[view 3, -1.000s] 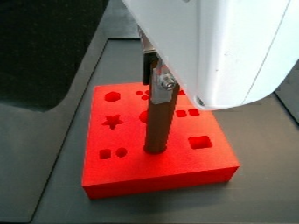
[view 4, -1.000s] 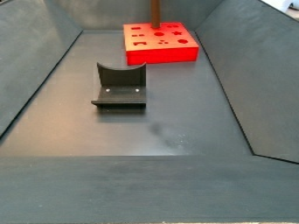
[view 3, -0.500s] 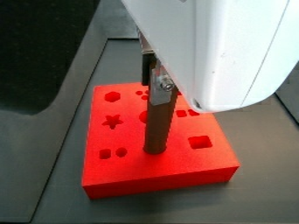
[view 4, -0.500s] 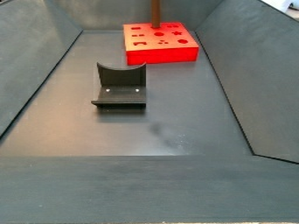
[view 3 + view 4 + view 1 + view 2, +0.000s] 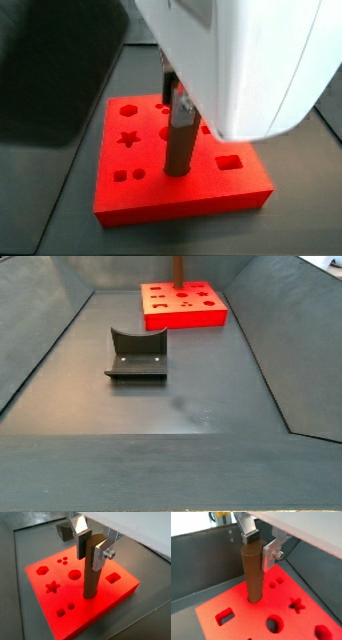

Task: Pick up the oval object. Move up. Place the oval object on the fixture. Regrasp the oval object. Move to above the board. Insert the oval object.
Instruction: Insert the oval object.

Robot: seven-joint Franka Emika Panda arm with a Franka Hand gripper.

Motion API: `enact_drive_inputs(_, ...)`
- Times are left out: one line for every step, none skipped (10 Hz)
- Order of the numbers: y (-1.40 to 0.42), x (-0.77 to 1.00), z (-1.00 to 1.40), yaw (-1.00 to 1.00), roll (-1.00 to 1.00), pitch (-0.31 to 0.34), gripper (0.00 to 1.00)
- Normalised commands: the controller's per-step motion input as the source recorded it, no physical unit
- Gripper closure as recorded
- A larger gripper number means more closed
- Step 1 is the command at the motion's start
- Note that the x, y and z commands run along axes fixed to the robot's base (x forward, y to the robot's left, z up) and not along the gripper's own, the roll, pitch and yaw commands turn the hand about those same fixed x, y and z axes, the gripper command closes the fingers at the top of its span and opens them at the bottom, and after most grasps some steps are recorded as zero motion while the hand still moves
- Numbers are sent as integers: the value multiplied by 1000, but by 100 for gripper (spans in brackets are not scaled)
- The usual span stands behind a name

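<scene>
The gripper [image 5: 90, 543] is hanging over the board [image 5: 50, 604], its silver fingers [image 5: 102, 552] standing either side of the top of the oval object [image 5: 91, 572]. The peg is standing upright with its lower end already sitting in a hole in the board's top face, at about 4 o'clock from the star cut-out [image 5: 52, 587] in a wrist view. The jaws are set narrow around the peg; whether the pads are pressing it or have just let go, I cannot tell from these views.

The step in hand looks like the insertion itself, and it seems close to finished. To do it well, the peg should be kept plumb and pushed straight down without any sideways load, since the oval hole will bind if the peg is twisted. Once it is seated, the fingers should be opening fully before the wrist is lifting straight up, so the peg is not being dragged back out.

In a side view the peg [image 5: 177, 140] is rising from the board [image 5: 181, 190] at the same spot as half a second ago, but standing lower. The arm's white housing, however, is covering more of that view, so the wrist is shifting. In the wide side view the fixture [image 5: 136, 354] is sitting empty, well apart from the board [image 5: 183, 306], unchanged.
</scene>
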Motion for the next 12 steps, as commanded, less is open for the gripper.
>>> enact_drive_inputs(0,51,-177,-37,0,0,100)
enact_drive_inputs(0,66,-103,-31,0,0,100)
enact_drive_inputs(0,89,-29,-31,0,4,100)
enact_drive_inputs(0,60,-31,-20,0,0,100)
enact_drive_inputs(0,23,-309,-37,-39,0,100)
enact_drive_inputs(34,0,-703,-51,-213,51,100)
enact_drive_inputs(20,0,-769,-37,-89,29,100)
enact_drive_inputs(0,0,-754,-29,0,6,100)
enact_drive_inputs(0,20,-694,0,17,23,100)
enact_drive_inputs(0,20,-600,0,17,16,100)
enact_drive_inputs(0,100,-314,0,7,9,100)
enact_drive_inputs(0,0,0,0,0,0,100)
